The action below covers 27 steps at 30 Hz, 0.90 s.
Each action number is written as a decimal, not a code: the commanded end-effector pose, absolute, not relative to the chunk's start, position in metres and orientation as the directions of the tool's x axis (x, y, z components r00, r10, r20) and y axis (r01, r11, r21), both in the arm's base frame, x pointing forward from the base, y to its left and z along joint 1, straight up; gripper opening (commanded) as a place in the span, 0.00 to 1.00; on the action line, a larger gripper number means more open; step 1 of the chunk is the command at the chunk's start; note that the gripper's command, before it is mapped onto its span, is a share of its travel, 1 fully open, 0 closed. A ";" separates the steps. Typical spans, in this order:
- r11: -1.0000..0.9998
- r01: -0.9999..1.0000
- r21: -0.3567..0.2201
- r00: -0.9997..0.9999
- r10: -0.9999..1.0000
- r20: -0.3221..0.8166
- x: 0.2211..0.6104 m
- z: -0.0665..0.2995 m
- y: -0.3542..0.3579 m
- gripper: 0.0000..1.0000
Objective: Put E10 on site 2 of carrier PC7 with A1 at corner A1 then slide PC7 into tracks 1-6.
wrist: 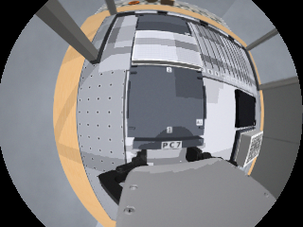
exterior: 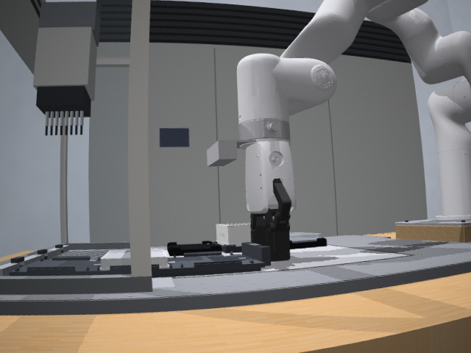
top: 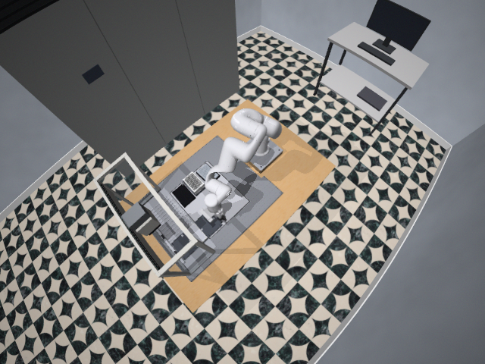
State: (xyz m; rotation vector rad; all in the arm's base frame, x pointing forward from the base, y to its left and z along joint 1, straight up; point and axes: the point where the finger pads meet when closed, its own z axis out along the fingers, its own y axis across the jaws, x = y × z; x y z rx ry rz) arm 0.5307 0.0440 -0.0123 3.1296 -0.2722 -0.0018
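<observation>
The dark plate carrier PC7 (wrist: 166, 104) (exterior: 213, 265) (top: 203, 227) lies lengthwise partway into the ribbed rails (wrist: 222, 51) (exterior: 76, 254), with its labelled handle (wrist: 170, 144) (exterior: 255, 251) towards me. The white plate E10 (wrist: 166, 52) (exterior: 114, 259) lies on its middle site. The site next to the handle is bare. My gripper (exterior: 271, 246) (top: 220, 214) is open, low on the deck right at the handle, holding nothing. The black plate E01 (top: 183, 194) (wrist: 245, 109) and the white deep-well block E07 (top: 192, 181) (exterior: 232, 232) (wrist: 253, 146) sit in their nests beside the apron.
The instrument's cream frame post (exterior: 138, 151) (top: 151, 181) stands over the rails and hides part of the carrier. A pipetting head (exterior: 64, 102) hangs at the left. The far nest (top: 204, 170) is bare.
</observation>
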 end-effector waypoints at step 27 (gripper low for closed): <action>-0.985 -0.173 -0.001 0.985 -0.173 0.004 0.541 -0.010 0.043 0.81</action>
